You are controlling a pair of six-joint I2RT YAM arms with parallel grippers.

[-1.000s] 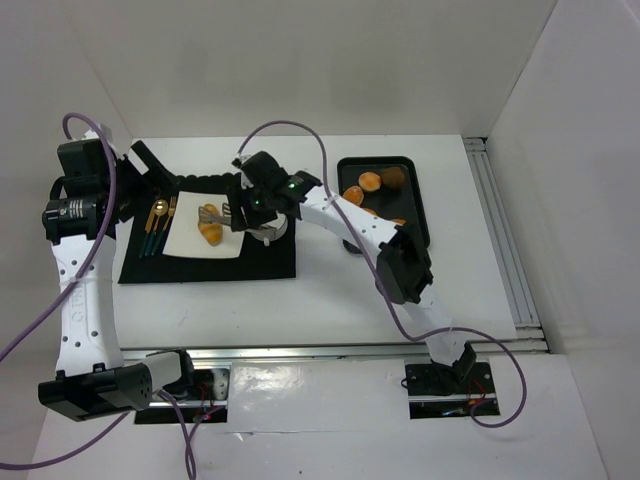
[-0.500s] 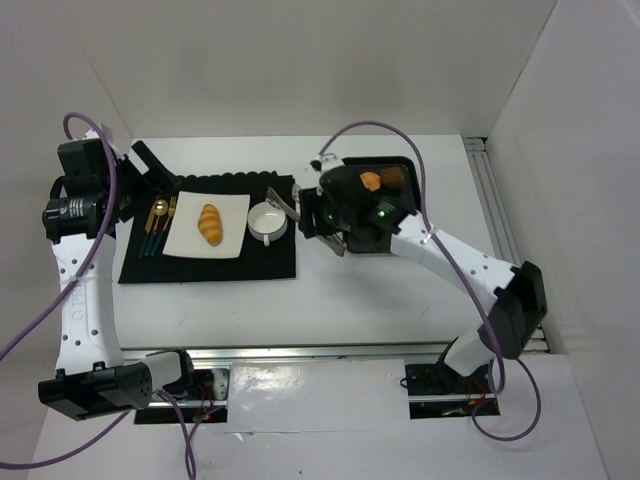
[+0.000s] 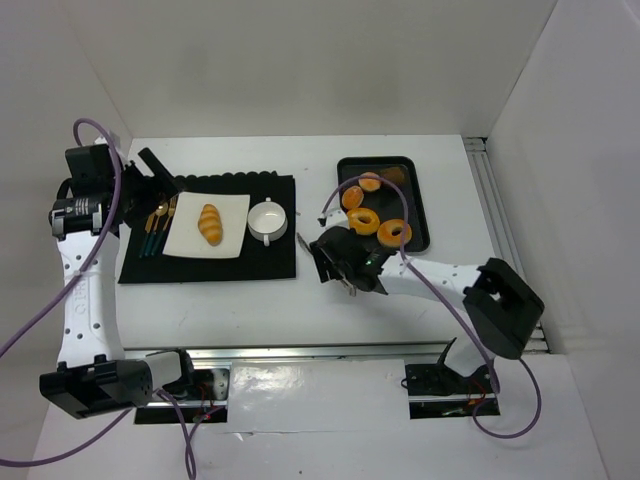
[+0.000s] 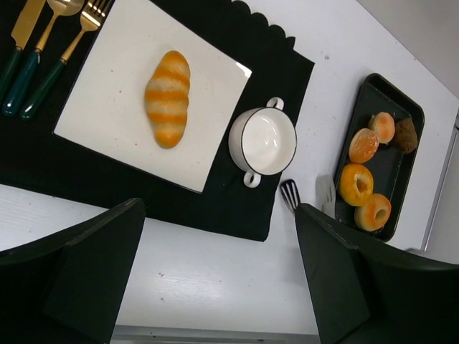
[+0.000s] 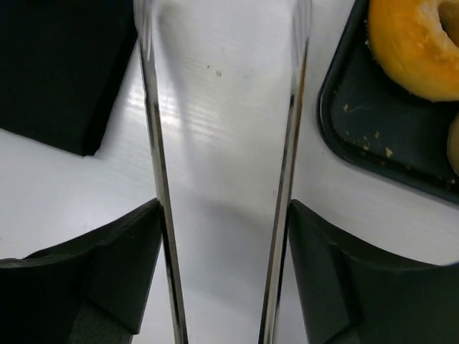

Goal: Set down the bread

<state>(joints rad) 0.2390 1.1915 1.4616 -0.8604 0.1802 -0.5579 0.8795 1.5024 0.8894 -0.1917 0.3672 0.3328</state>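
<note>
Shows a white bench point(image 3: 250, 300) carrying a black placemat point(image 3: 270, 262) at left and a black tray point(image 3: 415, 190) of doughnuts point(image 3: 362, 220) at right. Finds the left gripper point(image 4: 221, 208) spread wide and empty above the placemat, the right gripper point(image 5: 224, 215) opening around metal tongs point(image 5: 154, 143) over bare bench between placemat and tray. Finds the bread point(image 3: 210, 224) lying mid-plate on a white square plate point(image 3: 185, 238) atop the placemat.

- The bread point(image 4: 167, 98) is a small elongated roll, golden-orange with paler bands across it and tapered at both ends.
- It lies flat near the middle of a white square plate point(image 4: 107, 107), apart from every edge.
- It looks whole, though its underside is hidden.
</note>
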